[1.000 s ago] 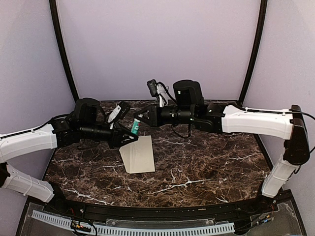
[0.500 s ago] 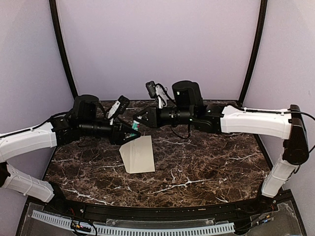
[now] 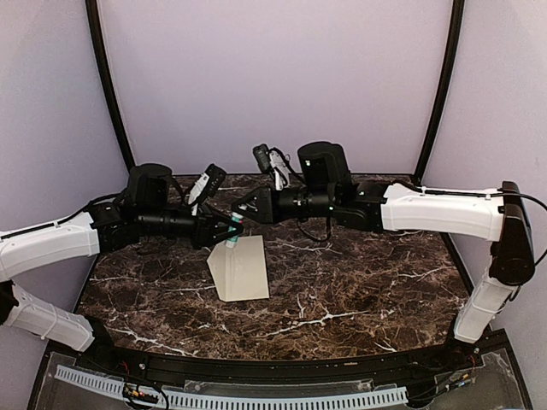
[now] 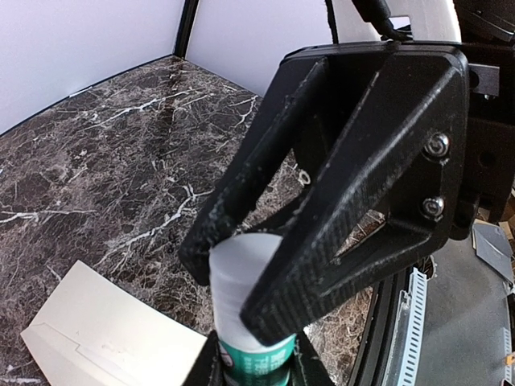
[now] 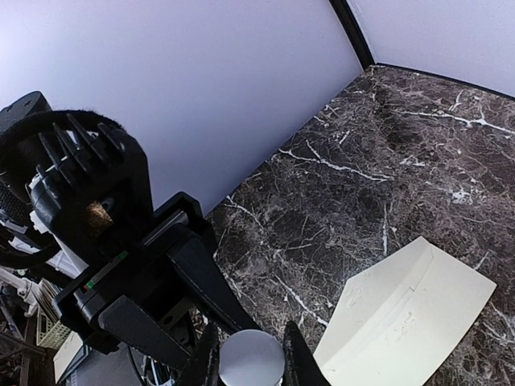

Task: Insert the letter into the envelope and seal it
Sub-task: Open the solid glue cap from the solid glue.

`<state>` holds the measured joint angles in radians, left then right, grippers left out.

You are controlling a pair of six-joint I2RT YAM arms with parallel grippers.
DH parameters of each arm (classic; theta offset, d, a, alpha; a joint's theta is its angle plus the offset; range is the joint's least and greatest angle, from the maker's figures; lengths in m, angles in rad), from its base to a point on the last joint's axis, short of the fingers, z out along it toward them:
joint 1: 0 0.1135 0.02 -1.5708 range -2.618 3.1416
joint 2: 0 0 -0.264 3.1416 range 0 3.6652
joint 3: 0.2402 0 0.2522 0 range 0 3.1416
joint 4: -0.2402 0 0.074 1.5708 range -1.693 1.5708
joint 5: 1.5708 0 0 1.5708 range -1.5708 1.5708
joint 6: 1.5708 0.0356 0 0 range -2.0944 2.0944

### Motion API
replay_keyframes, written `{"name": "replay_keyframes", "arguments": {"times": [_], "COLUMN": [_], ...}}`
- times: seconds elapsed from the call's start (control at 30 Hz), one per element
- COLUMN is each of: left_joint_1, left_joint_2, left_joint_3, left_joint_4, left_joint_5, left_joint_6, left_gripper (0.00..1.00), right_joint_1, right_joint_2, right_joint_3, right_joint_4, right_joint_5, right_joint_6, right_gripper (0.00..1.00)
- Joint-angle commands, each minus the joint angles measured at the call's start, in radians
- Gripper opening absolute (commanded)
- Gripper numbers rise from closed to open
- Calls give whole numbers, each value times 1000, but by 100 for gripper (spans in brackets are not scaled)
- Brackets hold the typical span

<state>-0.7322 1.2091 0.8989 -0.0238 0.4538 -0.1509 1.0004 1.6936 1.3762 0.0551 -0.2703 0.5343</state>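
We see both arms meeting tip to tip above the dark marble table [image 3: 359, 273], sharing one object between them: a glue stick [image 4: 241, 269] with a white cap end and a teal-green label. The left gripper [image 4: 253, 368] is pinching the labelled body, its two fingers pressed against either side of the tube. The right gripper [image 5: 248, 354] comes in from the opposite side, and its black fingers are clamped on the round white cap end. The stick is thus held off the table, spanning the short gap between the two grippers. The cream-yellow envelope [image 3: 241, 269] lies flat on the marble just below the two fingertips and a little toward the arm bases. It touches neither gripper, and a faint stepped edge line shows across its face.
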Motion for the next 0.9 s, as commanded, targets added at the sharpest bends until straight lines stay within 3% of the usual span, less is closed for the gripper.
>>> {"name": "replay_keyframes", "arguments": {"times": [0.0,0.87], "left_joint_1": [-1,-6], "left_joint_2": [15,121], "left_joint_3": [13,44], "left_joint_4": [-39,-124], "left_joint_5": [-29,-39], "left_joint_6": [33,48], "left_gripper": [0,0], "right_joint_1": [-23,-43], "right_joint_2": [-38,-188], "right_joint_3": [10,-22], "right_joint_4": [27,-89], "right_joint_5": [35,266], "right_joint_6": [15,-80], "right_gripper": [0,1]}}
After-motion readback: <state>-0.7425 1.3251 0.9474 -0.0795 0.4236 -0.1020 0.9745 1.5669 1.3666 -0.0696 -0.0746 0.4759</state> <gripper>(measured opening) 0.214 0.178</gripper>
